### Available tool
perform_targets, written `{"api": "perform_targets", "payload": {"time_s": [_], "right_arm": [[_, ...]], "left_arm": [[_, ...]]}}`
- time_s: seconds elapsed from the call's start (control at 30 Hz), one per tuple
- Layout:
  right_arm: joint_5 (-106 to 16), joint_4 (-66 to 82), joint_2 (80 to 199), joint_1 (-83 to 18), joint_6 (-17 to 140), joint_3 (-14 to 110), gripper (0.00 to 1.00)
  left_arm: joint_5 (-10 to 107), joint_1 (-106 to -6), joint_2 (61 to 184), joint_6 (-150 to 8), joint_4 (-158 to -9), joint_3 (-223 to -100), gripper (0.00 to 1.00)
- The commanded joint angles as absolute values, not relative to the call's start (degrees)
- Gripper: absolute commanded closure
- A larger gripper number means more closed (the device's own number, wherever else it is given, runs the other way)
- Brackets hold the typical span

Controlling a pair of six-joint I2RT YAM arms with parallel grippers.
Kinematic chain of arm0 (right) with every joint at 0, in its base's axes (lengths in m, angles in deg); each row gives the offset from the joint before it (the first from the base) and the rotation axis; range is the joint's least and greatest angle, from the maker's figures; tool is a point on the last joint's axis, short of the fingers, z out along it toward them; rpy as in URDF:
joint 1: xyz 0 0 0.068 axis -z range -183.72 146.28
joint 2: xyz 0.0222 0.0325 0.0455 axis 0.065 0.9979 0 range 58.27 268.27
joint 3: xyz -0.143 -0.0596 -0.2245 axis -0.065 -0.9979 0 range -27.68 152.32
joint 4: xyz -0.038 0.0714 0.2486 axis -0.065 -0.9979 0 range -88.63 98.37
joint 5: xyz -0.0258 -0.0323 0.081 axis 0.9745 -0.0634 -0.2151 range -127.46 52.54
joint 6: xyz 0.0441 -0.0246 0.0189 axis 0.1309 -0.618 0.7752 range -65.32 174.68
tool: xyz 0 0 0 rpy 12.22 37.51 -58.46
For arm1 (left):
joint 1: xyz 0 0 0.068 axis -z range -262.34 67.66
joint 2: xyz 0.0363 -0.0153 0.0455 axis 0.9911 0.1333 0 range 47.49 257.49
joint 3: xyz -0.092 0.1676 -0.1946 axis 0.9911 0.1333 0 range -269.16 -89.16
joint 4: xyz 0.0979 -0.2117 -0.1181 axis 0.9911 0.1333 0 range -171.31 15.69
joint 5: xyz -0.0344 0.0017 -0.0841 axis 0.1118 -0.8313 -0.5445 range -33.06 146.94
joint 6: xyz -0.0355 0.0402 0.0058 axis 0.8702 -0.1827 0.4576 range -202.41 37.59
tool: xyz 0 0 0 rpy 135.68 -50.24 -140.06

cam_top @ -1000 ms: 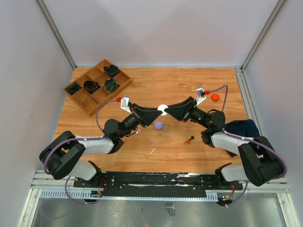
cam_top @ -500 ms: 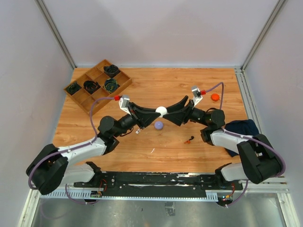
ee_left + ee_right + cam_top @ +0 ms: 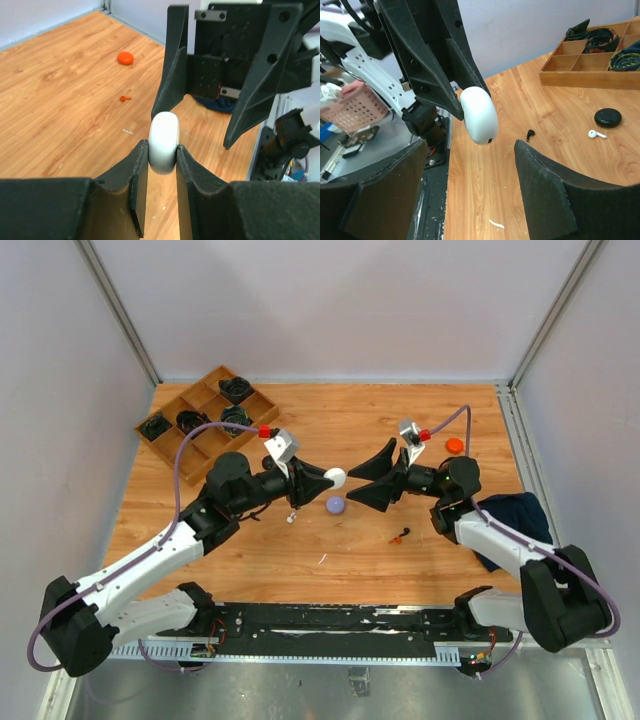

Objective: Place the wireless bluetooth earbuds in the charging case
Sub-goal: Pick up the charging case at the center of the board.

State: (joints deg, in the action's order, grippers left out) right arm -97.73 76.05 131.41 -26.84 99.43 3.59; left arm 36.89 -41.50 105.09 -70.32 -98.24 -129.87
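Earbuds (image 3: 402,535) lie loose on the bench (image 3: 330,430); the dark one lower right of centre is nearer my right arm. White charging case (image 3: 337,477) hangs at mid-frame, pinched edge-up by my closed left end effector (image 3: 162,152), while my right end effector (image 3: 352,490), jaws spread and empty, faces it from just right.
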Motion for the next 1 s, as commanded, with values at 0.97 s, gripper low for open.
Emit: {"api": "perform_targets", "payload": {"time_s": [0.97], "right_arm": [[-96.02, 42.66, 121.26, -35.44, 53.33, 6.31, 0.44]], "left_arm": [[24.43, -37.66, 116.51, -114.65, -50.04, -158.09, 1.0]]}}
